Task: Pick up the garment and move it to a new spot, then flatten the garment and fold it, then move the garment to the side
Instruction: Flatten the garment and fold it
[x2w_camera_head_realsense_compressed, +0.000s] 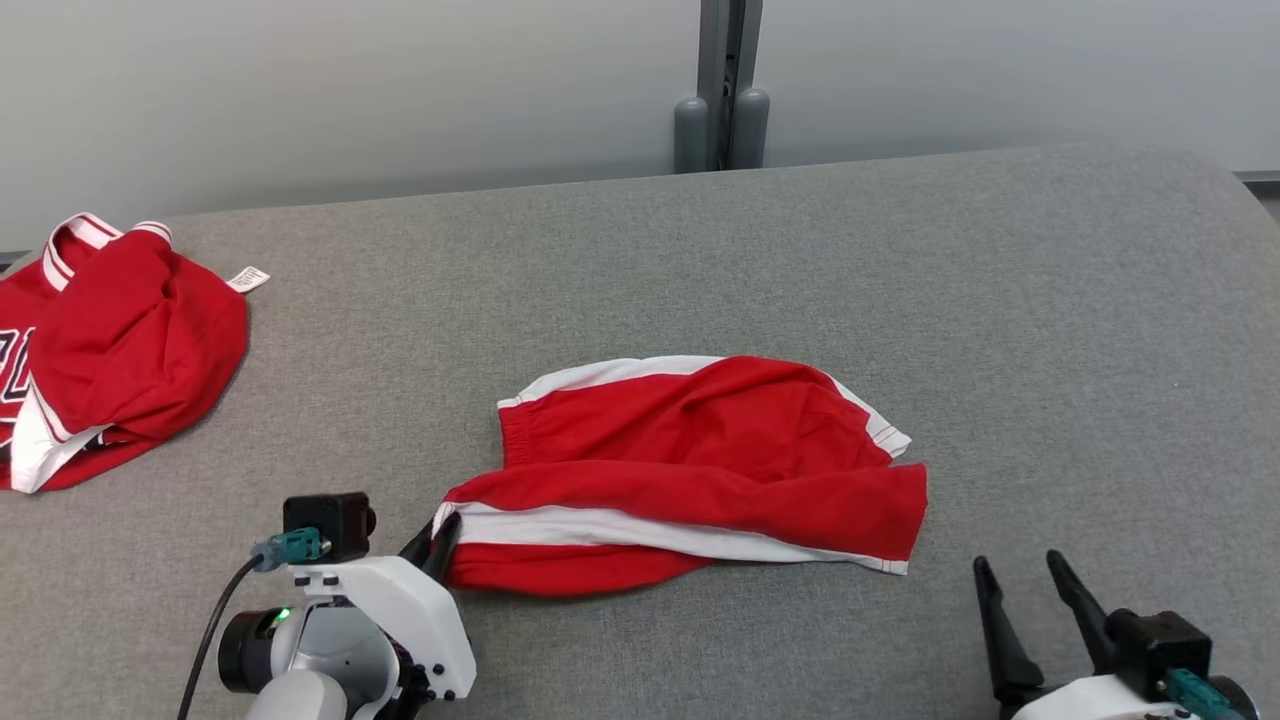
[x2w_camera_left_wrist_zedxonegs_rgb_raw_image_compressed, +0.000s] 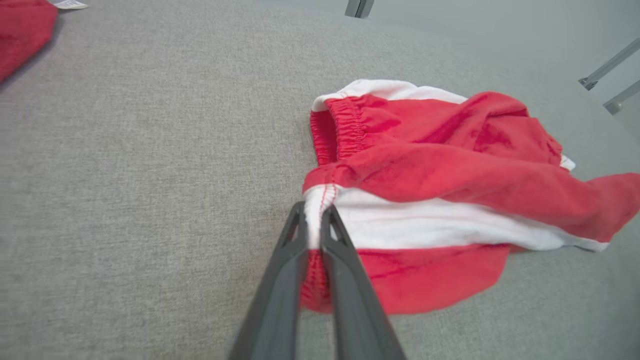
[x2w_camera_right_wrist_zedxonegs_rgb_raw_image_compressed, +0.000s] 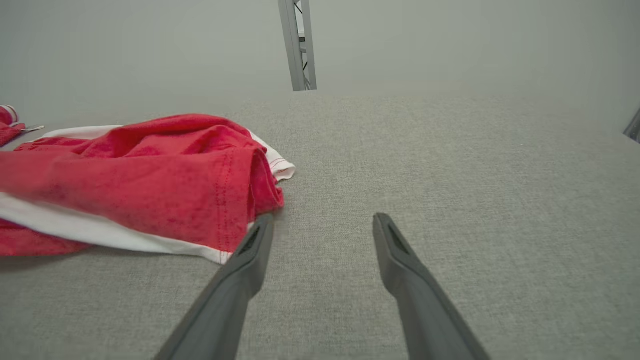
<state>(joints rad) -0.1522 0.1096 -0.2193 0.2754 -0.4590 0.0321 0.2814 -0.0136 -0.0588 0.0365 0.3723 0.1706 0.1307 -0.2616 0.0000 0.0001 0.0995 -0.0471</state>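
The garment (x2w_camera_head_realsense_compressed: 700, 465) is a pair of red shorts with white side stripes, lying crumpled in the middle of the grey table (x2w_camera_head_realsense_compressed: 700, 260). My left gripper (x2w_camera_head_realsense_compressed: 445, 530) is shut on the garment's near-left corner; in the left wrist view the gripper (x2w_camera_left_wrist_zedxonegs_rgb_raw_image_compressed: 313, 220) pinches the white stripe at the waistband of the shorts (x2w_camera_left_wrist_zedxonegs_rgb_raw_image_compressed: 440, 170). My right gripper (x2w_camera_head_realsense_compressed: 1020, 575) stands open at the lower right, just off the garment's right hem. In the right wrist view the right gripper (x2w_camera_right_wrist_zedxonegs_rgb_raw_image_compressed: 322, 222) has nothing between its fingers, and the shorts (x2w_camera_right_wrist_zedxonegs_rgb_raw_image_compressed: 150, 185) lie to its left.
A second red garment (x2w_camera_head_realsense_compressed: 110, 350) with white trim lies bunched at the table's far left edge. A grey metal post (x2w_camera_head_realsense_compressed: 722, 90) stands behind the table against the pale wall. Bare grey cloth stretches to the right of the shorts.
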